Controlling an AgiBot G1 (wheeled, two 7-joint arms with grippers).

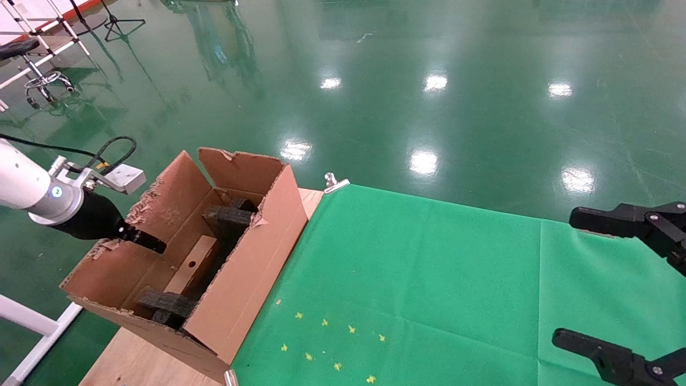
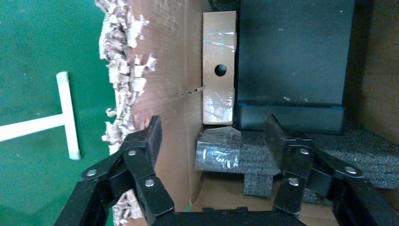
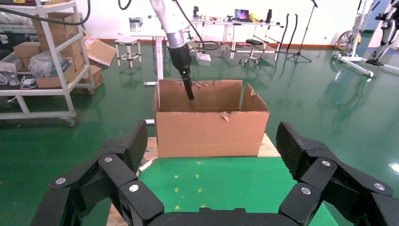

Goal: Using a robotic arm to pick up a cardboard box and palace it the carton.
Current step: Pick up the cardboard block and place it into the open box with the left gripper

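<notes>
The cardboard box point(image 1: 190, 267) point(image 2: 219, 66), small, brown and taped with a round hole on top, lies inside the carton point(image 1: 252, 257) point(image 3: 209, 127) between dark grey foam blocks point(image 1: 230, 217) point(image 2: 291, 52). My left gripper point(image 1: 155, 245) point(image 2: 214, 131) on the white robotic arm point(image 1: 21, 185) hangs over the carton's left side. It is open with nothing between its fingers and stands apart from the box. The same left gripper point(image 3: 189, 89) also shows over the carton in the right wrist view. My right gripper point(image 1: 581, 279) point(image 3: 211, 141) stays open at the table's right, empty.
A green cloth point(image 1: 429, 279) with small yellow marks point(image 1: 327, 343) covers the table right of the carton, clipped at its far corner point(image 1: 335, 182). The carton's left flap is ragged point(image 2: 122, 70). A white frame rail point(image 1: 32, 321) runs below the table's left edge.
</notes>
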